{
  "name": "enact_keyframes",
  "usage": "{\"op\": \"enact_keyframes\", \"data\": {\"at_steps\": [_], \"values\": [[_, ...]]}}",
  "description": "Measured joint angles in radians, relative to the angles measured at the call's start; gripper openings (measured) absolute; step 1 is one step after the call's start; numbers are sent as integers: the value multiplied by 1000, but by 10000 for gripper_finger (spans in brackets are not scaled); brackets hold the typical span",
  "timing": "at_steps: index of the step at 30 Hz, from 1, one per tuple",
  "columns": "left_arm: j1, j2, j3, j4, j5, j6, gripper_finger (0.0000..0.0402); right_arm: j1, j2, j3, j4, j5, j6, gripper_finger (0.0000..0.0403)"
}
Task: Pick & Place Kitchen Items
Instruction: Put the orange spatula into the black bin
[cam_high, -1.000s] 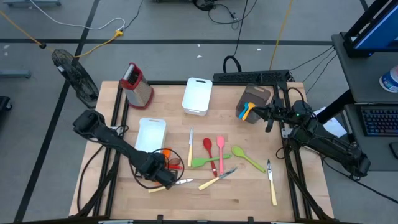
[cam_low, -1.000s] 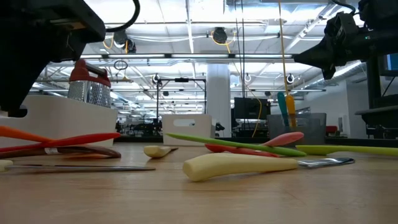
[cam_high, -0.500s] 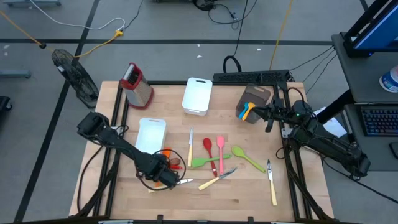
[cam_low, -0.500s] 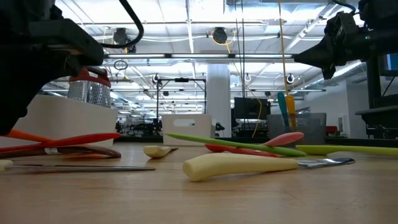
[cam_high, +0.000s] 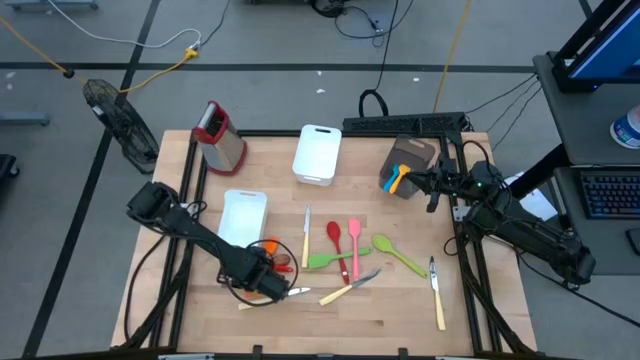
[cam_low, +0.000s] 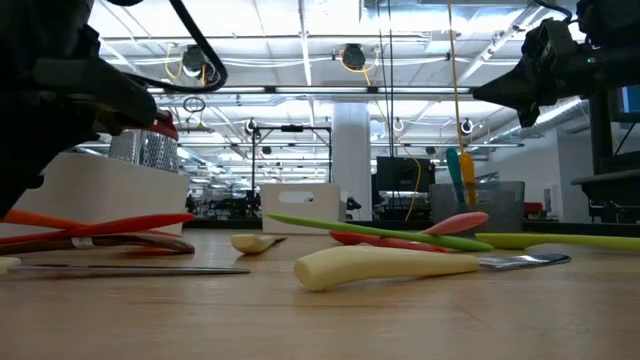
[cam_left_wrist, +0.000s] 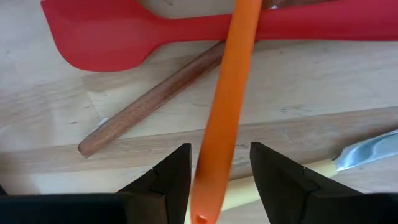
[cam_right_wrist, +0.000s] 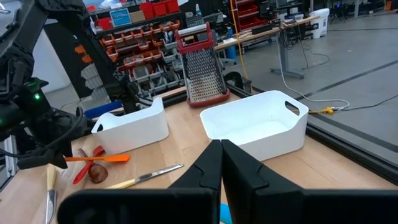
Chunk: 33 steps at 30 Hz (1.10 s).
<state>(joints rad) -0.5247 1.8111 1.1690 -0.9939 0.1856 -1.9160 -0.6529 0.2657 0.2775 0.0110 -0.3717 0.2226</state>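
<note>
An orange silicone utensil (cam_left_wrist: 227, 93) lies across a red spatula (cam_left_wrist: 124, 37) and a wooden spoon's handle (cam_left_wrist: 149, 102) near the table's front left. My left gripper (cam_left_wrist: 219, 149) points down over it, open. Its fingers stand on either side of the orange handle near its free end, with a gap showing. In the high view this gripper (cam_high: 263, 283) hides most of the pile. A cream-handled knife (cam_high: 292, 292) lies just beside it. My right gripper (cam_right_wrist: 221, 149) is shut and empty, and waits level by the brown holder (cam_high: 410, 158).
More utensils lie mid-table: a red spoon (cam_high: 334, 236), a pink spatula (cam_high: 355, 245), two green ones (cam_high: 400, 256), and knives (cam_high: 437, 295). One white tub (cam_high: 243, 215) stands just behind the left gripper, another (cam_high: 318, 152) at the back. The grater (cam_high: 220, 135) stands at the back left.
My left gripper has come down a little over the orange utensil and tipped steeper. Its fingers have kept the same gap. The utensils on the table lie as before.
</note>
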Motion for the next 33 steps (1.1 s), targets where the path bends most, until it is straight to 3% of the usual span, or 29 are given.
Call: {"op": "enact_keyframes", "data": {"at_steps": [6, 14, 18, 33], "values": [[0, 0, 0, 0, 0, 0, 153, 0, 0, 0, 0, 1, 0, 4], [0, 0, 0, 2, -2, 32, 42, 0, 0, 0, 0, 2, 0, 4], [0, 0, 0, 2, -2, 50, 13, 0, 0, 0, 0, 3, 0, 4], [3, 0, 0, 4, -7, 106, 12, 0, 0, 0, 0, 3, -8, 4]]}}
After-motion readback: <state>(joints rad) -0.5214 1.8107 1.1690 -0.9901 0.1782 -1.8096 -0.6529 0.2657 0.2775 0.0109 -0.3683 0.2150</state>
